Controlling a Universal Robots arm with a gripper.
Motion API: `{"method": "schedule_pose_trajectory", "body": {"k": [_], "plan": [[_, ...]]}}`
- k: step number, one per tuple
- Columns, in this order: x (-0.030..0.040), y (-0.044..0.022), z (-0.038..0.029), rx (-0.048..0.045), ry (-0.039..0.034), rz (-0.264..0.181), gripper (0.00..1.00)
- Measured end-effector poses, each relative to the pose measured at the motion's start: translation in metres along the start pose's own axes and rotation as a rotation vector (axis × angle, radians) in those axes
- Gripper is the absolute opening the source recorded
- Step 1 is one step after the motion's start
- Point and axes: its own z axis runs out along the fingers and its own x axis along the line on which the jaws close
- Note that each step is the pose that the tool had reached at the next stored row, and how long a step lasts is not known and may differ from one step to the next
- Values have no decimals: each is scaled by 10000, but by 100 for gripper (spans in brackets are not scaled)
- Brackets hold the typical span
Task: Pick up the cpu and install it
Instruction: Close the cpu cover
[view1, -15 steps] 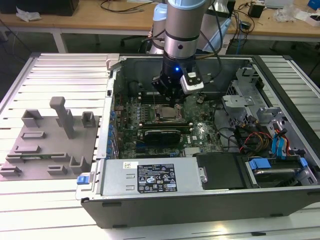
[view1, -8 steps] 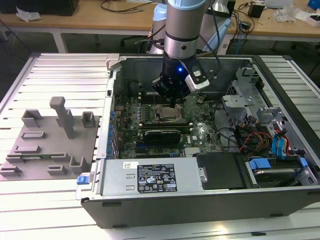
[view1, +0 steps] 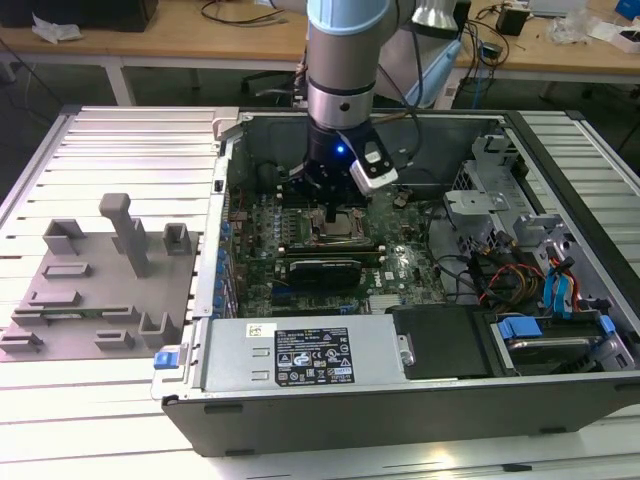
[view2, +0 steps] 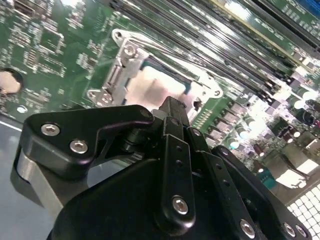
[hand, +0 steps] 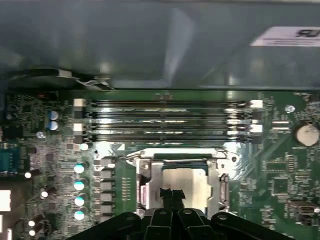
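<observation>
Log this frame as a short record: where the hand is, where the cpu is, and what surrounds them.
hand: low inside the open computer case, directly over the cpu
cpu: silvery square within the socket frame
memory slots: a row of long dark slots beside the socket frame
grey fixture: on the slatted table, at the exterior view's left of the case

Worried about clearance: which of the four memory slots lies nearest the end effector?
The memory slot bordering the CPU socket frame, where the end effector hovers; the other three lie farther off, toward the case wall.
</observation>
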Motion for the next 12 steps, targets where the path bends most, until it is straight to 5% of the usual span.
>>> {"method": "schedule_pose_trajectory", "body": {"k": [6,12], "plan": [[173,0,104,-8,-170,1,11],[192,-1,163,-3,-187,1,11]]}}
